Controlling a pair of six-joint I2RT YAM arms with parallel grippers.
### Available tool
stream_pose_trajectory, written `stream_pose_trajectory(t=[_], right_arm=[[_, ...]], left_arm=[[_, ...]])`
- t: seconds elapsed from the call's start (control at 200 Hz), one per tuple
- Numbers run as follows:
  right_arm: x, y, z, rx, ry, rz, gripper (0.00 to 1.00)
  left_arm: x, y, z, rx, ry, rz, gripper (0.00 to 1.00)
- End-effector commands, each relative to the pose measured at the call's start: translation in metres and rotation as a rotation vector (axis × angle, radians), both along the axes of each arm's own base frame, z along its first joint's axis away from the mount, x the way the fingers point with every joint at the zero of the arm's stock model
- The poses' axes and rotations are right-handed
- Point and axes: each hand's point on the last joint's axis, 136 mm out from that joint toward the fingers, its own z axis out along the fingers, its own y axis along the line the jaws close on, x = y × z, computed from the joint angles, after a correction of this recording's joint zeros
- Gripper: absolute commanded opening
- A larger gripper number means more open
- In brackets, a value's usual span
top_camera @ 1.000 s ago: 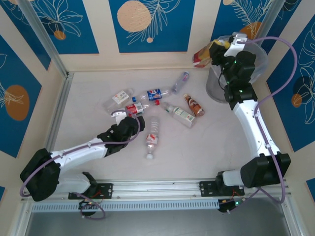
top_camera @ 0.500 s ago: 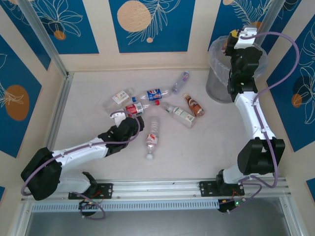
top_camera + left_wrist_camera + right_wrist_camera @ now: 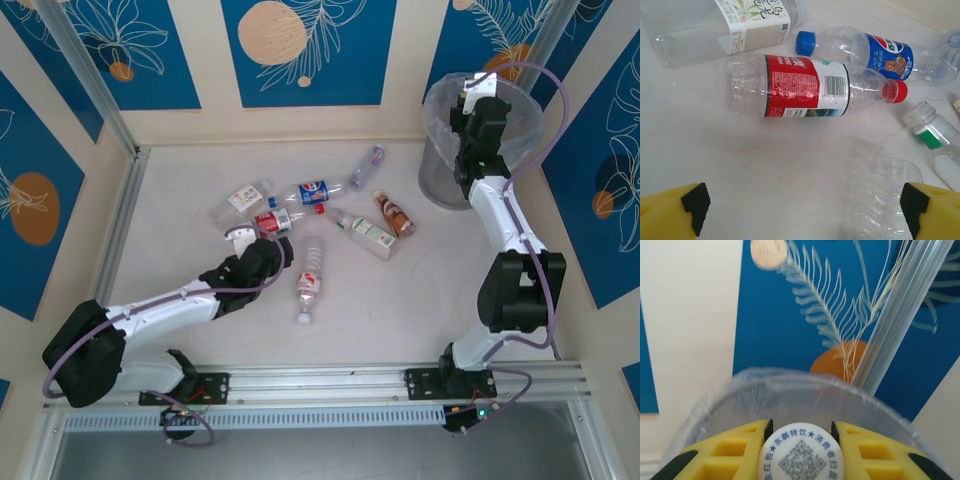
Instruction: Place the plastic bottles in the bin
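Swung inward and drawn more upright over the last second: right arm, with right gripper now above the mouth of the bin, away from its earlier spot beside the rim. Nearly closed, yellow fingers clamped on the held bottle, visible only as a white cap printed with a QR code. Just beyond that cap, crinkled clear liner along the bin's rim.

Left arm unmoved, stretched low over the surface. Left gripper spread wide, gripping nothing, aimed at a red-labelled bottle lying on its side. Just behind that one, a blue-labelled bottle with a blue cap and a white-labelled bottle. Near one fingertip, the base of a clear bottle.

Farther toward the bin but apart from it: a green-and-white bottle, a brown bottle and a small purplish bottle, all lying flat.
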Motion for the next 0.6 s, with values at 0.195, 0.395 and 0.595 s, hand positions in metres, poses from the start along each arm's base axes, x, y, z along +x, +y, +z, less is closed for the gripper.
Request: stream_pose_trajectory(t=[0.195,0.395,0.595], right_arm=[[0.016,-0.025,-0.031,0.11,0.181,-0.072,0.34],[0.012,-0.025,-0.02,0.238,0.205,-0.074,0.61],[-0.001,-0.017,0.007,0.322,0.17,-0.071,0.74]], left_arm=[[0.0,-0.001,-0.003,0.024,0.038,-0.015,0.99],[-0.001,-0.002,-0.004,0.026,0.043,-0.022,0.99],[-0.001,-0.005,-0.005,0.031,0.062,-0.043,0.99]])
